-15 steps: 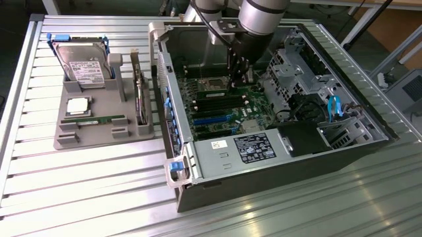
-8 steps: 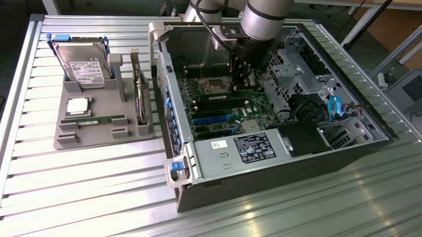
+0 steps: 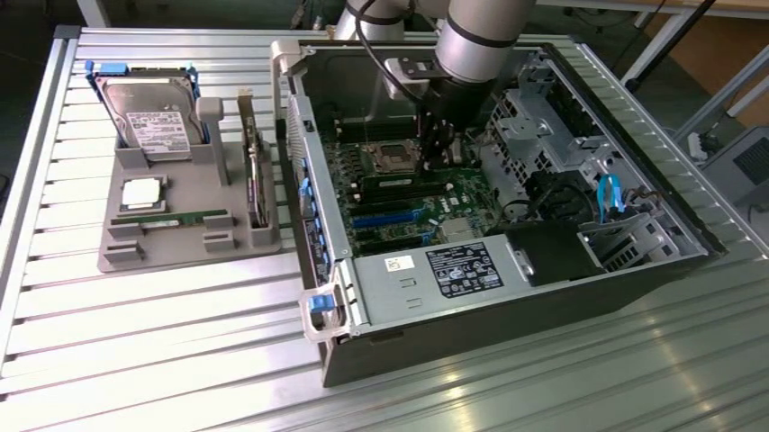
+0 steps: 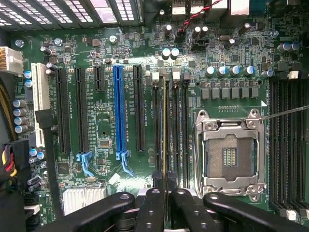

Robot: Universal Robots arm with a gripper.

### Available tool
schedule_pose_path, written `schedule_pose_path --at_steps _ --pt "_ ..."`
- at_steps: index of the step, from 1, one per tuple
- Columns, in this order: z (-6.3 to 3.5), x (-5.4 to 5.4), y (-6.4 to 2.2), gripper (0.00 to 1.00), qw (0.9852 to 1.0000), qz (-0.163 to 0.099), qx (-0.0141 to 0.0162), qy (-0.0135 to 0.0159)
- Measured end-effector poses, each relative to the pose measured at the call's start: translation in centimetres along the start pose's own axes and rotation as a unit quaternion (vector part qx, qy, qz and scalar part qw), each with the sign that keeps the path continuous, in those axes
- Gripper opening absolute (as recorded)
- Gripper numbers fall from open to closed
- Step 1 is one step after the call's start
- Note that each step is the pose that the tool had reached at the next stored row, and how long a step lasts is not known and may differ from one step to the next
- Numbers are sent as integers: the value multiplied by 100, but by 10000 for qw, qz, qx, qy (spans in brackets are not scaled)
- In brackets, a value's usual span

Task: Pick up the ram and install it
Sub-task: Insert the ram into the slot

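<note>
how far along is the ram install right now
Done: one ram stick is out of the grey tray, where a second ram stick lies. In hand: the hand is shut on it, edge-on and lined up among the memory slots beside the empty processor socket. Left: seating. Whether it is pressed home cannot be told, and the hand has not let go.

Silver-grey tubular arm [image 3: 481, 36] ringed by a black band, black cable [image 3: 380, 63] looping beside it, black gripper [image 4: 164, 176] with rounded linkage bars, round pivot pins, two slim matte black fingers [image 4: 157, 186].
</note>
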State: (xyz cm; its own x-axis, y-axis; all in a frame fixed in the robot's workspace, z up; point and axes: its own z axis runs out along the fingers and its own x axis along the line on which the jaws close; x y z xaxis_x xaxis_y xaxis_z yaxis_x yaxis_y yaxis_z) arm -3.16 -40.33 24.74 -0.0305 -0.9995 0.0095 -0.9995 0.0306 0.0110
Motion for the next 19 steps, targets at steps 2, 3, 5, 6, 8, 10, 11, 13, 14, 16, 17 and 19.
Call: schedule_pose_path --at_steps 2,3,5,6,8,10,11,13,14,16,17,19 --pt "0 0 0 11 10000 -30 0 0" --pt "0 0 0 11 10000 -48 0 0" --pt "0 0 0 11 10000 -94 1 1" --pt "0 0 0 11 9999 -116 1 1" --pt "0 0 0 11 9999 -155 1 2" --pt "0 0 0 11 9998 -186 2 2" --pt "0 0 0 11 9998 -186 2 2" --pt "5 0 0 11 9998 -186 2 1" --pt "9 1 0 11 9998 -186 2 2" --pt "9 1 -1 11 9999 -160 1 2" --pt "10 1 -2 11 9999 -116 1 1" --pt "10 1 -3 11 10000 -100 1 1"
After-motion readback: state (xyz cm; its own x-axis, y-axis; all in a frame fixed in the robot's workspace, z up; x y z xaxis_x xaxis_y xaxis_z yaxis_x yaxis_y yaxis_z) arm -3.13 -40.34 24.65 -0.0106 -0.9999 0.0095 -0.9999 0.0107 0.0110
